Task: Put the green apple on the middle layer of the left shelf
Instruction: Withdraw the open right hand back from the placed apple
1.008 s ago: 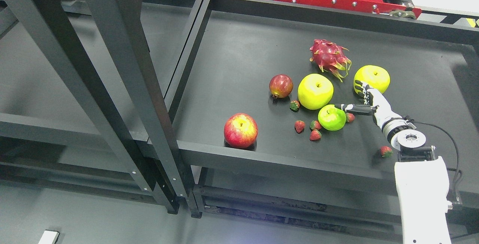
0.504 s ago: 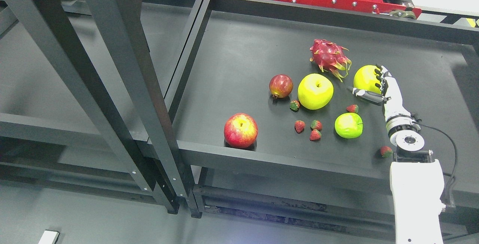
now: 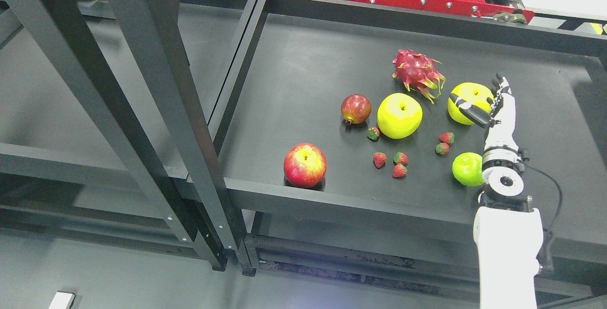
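Observation:
The green apple (image 3: 466,168) lies on the black right-hand shelf (image 3: 303,48) near its front edge, lower right of the fruit cluster. My right hand (image 3: 479,93) is open and holds nothing. Its fingers (image 3: 499,86) point up and away, and the thumb lies across the right yellow apple (image 3: 462,110). The green apple sits just left of my right wrist (image 3: 505,182), close to it or touching. The left shelf's middle layer (image 3: 52,91) lies behind the dark posts (image 3: 156,86) on the left. The left arm is out of view.
On the same shelf are a red apple (image 3: 305,165) at the front, a large yellow apple (image 3: 400,115), a dark red fruit (image 3: 356,108), a dragon fruit (image 3: 417,73) and several small strawberries (image 3: 398,164). A raised rim (image 3: 332,200) runs along the front.
The green apple has rolled right and toward the front edge, away from the strawberries. My right hand has swung up off it toward the right yellow apple, and the forearm shifted left.

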{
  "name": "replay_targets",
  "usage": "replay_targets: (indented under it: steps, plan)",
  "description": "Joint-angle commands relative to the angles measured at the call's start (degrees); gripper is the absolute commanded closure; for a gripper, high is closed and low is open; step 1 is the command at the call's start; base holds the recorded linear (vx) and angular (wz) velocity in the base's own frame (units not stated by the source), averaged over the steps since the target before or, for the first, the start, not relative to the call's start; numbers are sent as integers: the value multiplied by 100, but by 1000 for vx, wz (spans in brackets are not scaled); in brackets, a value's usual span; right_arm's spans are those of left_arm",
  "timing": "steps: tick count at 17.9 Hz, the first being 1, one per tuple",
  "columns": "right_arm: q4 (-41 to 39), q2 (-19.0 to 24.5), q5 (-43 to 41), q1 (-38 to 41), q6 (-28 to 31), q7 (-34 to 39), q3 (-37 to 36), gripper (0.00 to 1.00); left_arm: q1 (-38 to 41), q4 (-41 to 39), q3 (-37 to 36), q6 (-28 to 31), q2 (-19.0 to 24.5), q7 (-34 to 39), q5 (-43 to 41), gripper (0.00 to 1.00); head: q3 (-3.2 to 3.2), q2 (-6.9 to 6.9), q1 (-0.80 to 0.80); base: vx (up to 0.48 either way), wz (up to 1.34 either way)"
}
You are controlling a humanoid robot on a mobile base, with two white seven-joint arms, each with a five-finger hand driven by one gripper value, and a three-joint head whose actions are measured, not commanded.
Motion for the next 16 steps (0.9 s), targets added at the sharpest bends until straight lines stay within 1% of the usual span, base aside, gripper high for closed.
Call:
replay_targets:
  steps: [1, 3, 8, 10, 16]
  plan:
    - [-658, 350, -112, 240, -116, -206, 608, 0, 0, 0, 1, -2, 100, -3, 0, 0, 0, 0, 0, 0, 0]
    - [-649, 350, -112, 239, -115, -162, 565, 0, 0, 0, 1, -2, 100, 6, 0, 0, 0, 0, 0, 0, 0]
    - [-684, 350, -217, 556, -220, -127, 468, 0, 0, 0, 1, -2, 100, 6, 0, 0, 0, 0, 0, 0, 0]
    - [-702, 350, -270, 591, -343, -75, 468, 0, 0, 0, 1, -2, 100, 6, 0, 0, 0, 0, 0, 0, 0]
    - [-702, 350, -288, 582, -335, -57, 477, 0, 0, 0, 1, -2, 100, 6, 0, 0, 0, 0, 0, 0, 0]
